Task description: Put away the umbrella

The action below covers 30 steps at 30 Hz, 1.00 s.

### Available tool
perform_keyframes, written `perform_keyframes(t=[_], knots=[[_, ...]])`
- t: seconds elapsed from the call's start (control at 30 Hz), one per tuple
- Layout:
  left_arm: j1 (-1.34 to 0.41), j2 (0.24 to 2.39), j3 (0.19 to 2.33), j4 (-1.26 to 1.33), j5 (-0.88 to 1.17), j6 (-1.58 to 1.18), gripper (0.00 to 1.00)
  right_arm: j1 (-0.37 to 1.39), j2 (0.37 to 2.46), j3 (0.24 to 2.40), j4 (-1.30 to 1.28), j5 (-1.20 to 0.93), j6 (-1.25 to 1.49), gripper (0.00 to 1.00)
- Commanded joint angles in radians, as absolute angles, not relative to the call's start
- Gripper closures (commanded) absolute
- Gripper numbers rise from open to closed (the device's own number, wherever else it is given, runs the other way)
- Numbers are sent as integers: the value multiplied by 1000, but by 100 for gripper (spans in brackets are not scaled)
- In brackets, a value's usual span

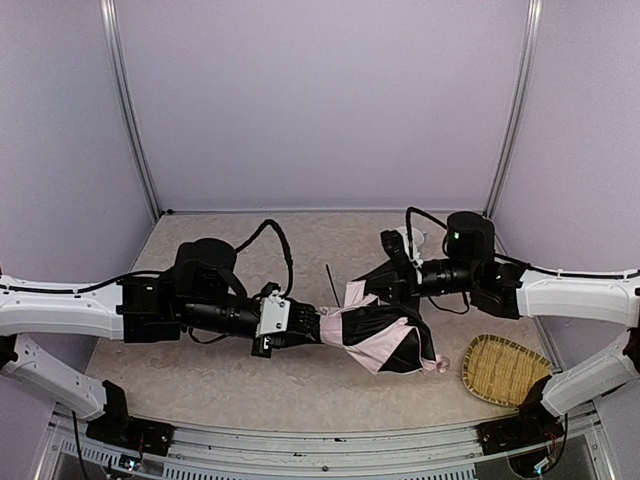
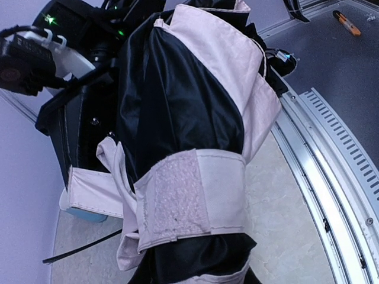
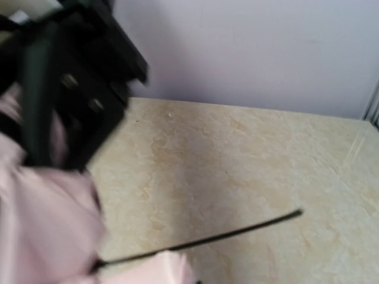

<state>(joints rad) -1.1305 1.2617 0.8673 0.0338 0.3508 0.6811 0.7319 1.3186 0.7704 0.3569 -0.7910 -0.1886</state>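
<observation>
Umbrella point(image 1: 380, 335) mid-counter point(image 1: 200, 370), long axis left–right, loosely bundled; left tool point(image 1: 305, 328) clamped on its left end, nearer the strap point(image 2: 177, 204); right tool point(image 1: 385, 275) at its far side, jaws shut.

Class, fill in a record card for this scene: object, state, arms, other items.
Main object: pale pink and black folding umbrella, collapsed, bunched, mid-table
Fastening: pink Velcro strap across the bundle
Left gripper: at umbrella's left end; jaws closed on it
Right gripper: at its far side; jaws shut
Other: woven bamboo tray, right of umbrella, apart
</observation>
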Motion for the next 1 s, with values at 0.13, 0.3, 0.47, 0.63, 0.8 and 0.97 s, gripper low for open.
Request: perform_keyframes(t=[0.13,0.3,0.47,0.63,0.8,0.97], knots=[[-1191,1402,828,-175,373,722,100,939,1154,753,340,-453,-474,100],[-1188,1472,824,-140,344,699,100,1038,1155,738,334,-396,-513,100],[-1146,1470,784,-57,327,636,100,1144,1154,718,298,-311,-582,100],[-1105,1500,781,-4,305,575,100,1225,1199,731,293,-292,-627,100],[-1033,1560,740,93,322,507,100,1305,1261,749,249,-258,-662,100],[-988,1631,731,155,314,464,100,1350,1313,746,222,-235,-703,100]])
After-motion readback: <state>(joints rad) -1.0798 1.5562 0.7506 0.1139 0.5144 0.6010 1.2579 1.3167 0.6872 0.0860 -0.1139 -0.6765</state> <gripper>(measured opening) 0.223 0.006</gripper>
